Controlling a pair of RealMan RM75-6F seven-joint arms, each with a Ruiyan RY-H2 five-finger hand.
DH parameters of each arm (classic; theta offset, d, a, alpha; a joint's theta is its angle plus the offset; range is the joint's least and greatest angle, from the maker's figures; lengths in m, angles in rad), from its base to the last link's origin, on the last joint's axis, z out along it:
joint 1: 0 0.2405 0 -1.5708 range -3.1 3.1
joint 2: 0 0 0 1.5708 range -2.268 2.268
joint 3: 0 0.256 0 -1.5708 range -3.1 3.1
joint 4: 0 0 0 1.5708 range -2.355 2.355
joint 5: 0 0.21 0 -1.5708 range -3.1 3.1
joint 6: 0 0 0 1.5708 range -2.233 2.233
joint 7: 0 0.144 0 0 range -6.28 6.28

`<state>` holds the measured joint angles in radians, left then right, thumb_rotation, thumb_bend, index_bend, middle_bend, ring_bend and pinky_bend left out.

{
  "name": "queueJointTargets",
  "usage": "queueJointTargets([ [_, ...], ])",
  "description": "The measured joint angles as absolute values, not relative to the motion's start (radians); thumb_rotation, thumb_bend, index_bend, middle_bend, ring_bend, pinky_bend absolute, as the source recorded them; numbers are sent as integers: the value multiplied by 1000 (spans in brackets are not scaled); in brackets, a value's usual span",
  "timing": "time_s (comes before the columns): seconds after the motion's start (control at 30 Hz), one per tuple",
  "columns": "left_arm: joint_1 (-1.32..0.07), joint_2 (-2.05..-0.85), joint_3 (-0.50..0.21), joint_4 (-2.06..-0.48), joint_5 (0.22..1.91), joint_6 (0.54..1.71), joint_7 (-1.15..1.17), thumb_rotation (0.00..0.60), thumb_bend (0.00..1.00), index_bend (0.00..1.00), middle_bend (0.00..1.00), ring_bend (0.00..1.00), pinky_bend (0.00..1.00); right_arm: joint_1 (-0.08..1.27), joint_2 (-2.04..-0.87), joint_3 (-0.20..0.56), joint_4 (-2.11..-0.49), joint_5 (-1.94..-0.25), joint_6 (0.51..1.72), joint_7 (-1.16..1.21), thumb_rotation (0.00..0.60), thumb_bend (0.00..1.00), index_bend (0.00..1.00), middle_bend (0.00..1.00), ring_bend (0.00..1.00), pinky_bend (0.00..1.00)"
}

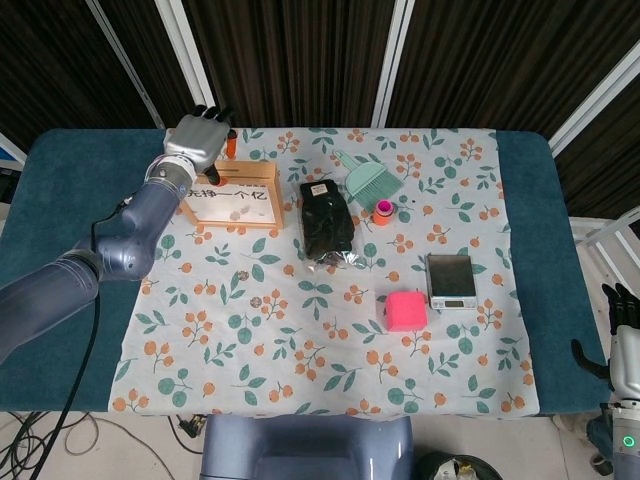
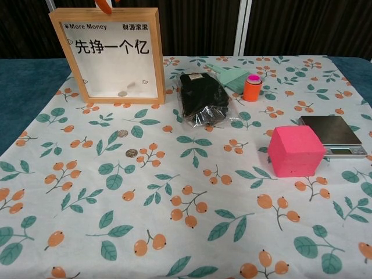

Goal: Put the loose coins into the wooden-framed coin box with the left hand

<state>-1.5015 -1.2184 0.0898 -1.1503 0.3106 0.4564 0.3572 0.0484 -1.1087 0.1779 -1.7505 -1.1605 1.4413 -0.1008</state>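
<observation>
1. Hovering over the top edge of the coin box (image 1: 233,196), the left hand (image 1: 200,138) shows only its back in the head view; I cannot tell whether its fingers grasp anything.
2. In the chest view only an orange tip shows above the frame top.
3. The coin box stands upright at the far left of the flowered cloth (image 2: 192,232), and two coins lie at the bottom behind its clear front, one pale (image 2: 122,93) and one just beside it (image 2: 132,88).
4. Two loose coins rest on the cloth in front of the box, one (image 2: 122,133) nearer the box and one (image 2: 132,153) nearer the camera.
5. The right hand (image 1: 626,345) hangs off the table's right edge, fingers up, holding nothing.
6. A black pouch (image 2: 201,99), a green brush (image 2: 230,75), an orange cup (image 2: 252,88), a pink cube (image 2: 295,151) and a small scale (image 2: 333,135) lie to the right.
</observation>
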Motion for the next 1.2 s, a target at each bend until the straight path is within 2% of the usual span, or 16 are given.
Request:
queueJointTargets([
  [0.17, -1469, -1166, 48, -1233, 365, 528, 315, 600, 110, 467, 15, 0, 0, 48, -1109, 182, -1752, -1150, 1442, -104, 600, 394, 90, 25, 0, 0],
  [0.27, -1417, -1137, 13, -1306, 444, 642, 264, 600, 110, 472, 18, 0, 0, 48, -1108, 185, -1752, -1146, 1444, -106, 600, 394, 89, 25, 0, 0],
  [0.4, -1297, -1095, -15, -1437, 621, 850, 169, 600, 106, 462, 12, 0, 0, 48, -1109, 189, -1752, -1133, 1444, -107, 600, 394, 89, 26, 0, 0],
  [0.53, -1116, -1056, -3, -1584, 855, 1047, 78, 600, 82, 441, 11, 0, 0, 48, -1109, 192, -1755, -1127, 1445, -111, 600, 395, 89, 26, 0, 0],
  [0.7, -917, -1077, 49, -1655, 1095, 1160, 1, 600, 82, 436, 13, 0, 0, 47, -1110, 191, -1757, -1128, 1447, -111, 600, 394, 89, 26, 0, 0],
  [0.87, -874, -1176, 78, -1602, 1185, 1139, 14, 600, 66, 407, 10, 0, 0, 44, -1113, 192, -1755, -1132, 1457, -111, 600, 394, 89, 26, 0, 0],
  [1.2, -928, -1387, 56, -1401, 1221, 935, 199, 600, 60, 387, 2, 0, 0, 43, -1107, 195, -1761, -1122, 1452, -111, 600, 394, 90, 26, 0, 0],
])
